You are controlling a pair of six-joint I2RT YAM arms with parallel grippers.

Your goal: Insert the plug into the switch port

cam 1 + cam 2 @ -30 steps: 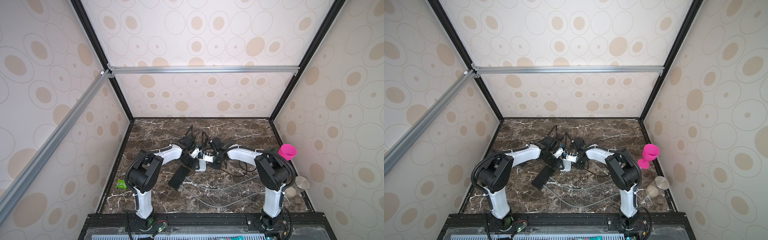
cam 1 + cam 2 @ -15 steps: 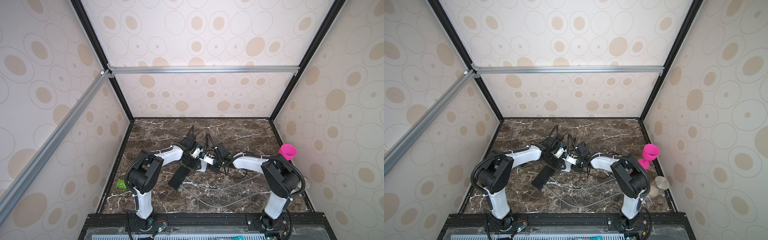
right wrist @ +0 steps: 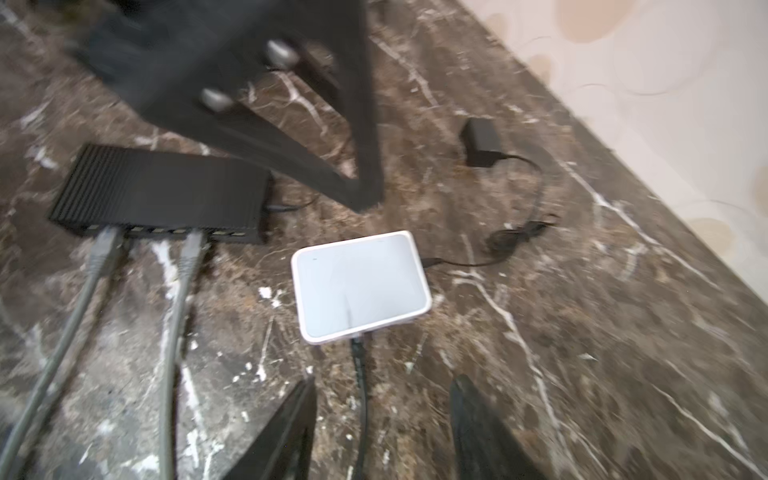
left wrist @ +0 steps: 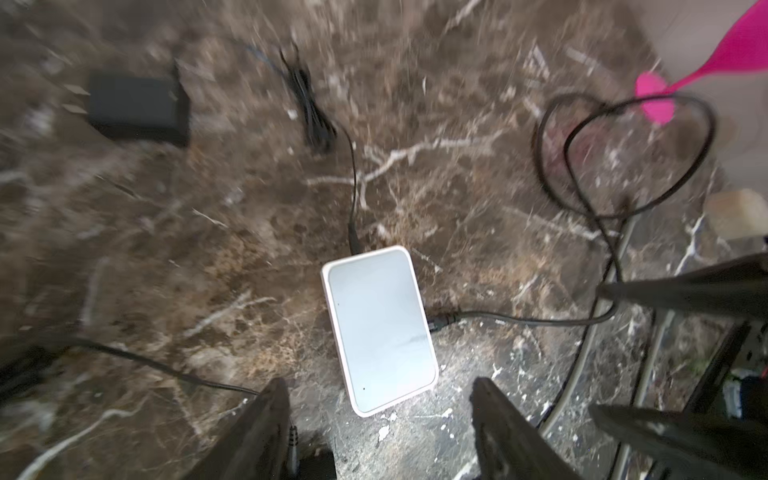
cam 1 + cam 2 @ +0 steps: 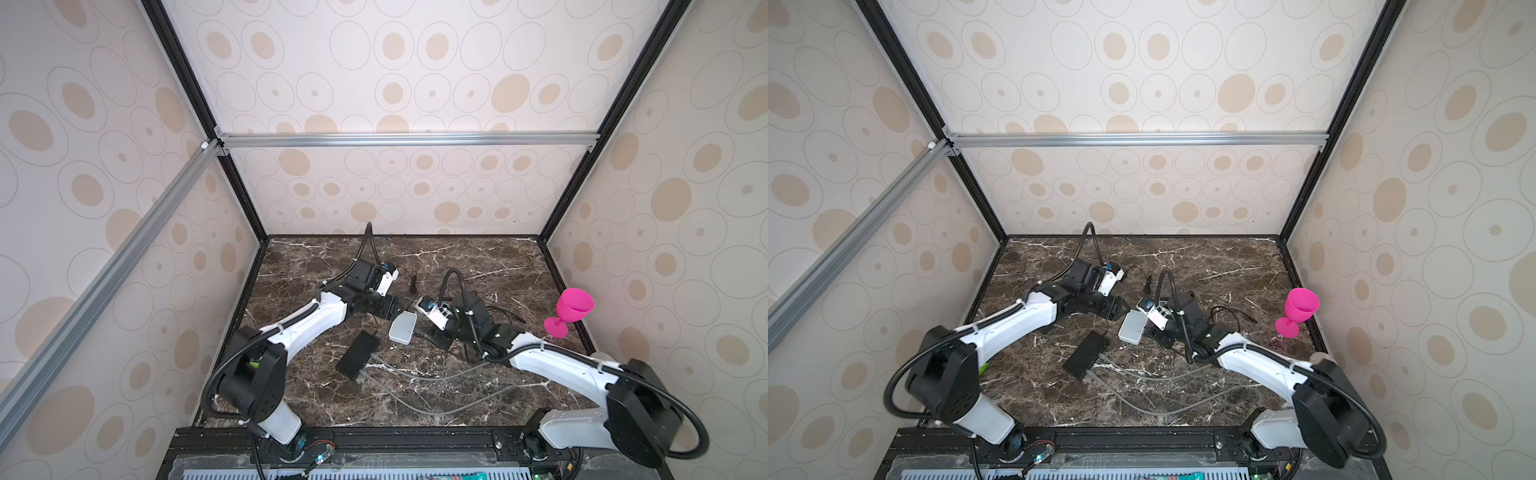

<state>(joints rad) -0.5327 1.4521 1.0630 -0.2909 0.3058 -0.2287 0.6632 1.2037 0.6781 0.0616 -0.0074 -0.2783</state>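
Observation:
The small white switch [image 5: 402, 327] [image 5: 1131, 327] lies flat on the marble between both grippers. A black plug [image 3: 357, 348] sits in the port on its edge that faces my right gripper; in the left wrist view the plug [image 4: 441, 322] shows at the switch's [image 4: 380, 328] side. Its thin cable runs back between the fingers of my right gripper [image 3: 383, 379] [image 5: 432, 334], which is open and touches nothing. My left gripper [image 4: 378, 382] [image 5: 392, 309] is open too, just off the switch's [image 3: 359, 286] opposite end. A second thin lead [image 3: 432, 262] enters another edge.
A black multi-port box [image 5: 357, 359] [image 3: 162, 195] with two grey network cables [image 3: 183, 266] lies near the switch. A black power adapter [image 3: 480, 141] [image 4: 137, 110] lies toward the back. A pink goblet [image 5: 571, 309] stands at the right wall. Loose black cable loops [image 4: 623, 153] lie nearby.
Both grippers have opened. My right gripper has let go of the plug's cable and drawn back from the switch. The left gripper has also backed off a little.

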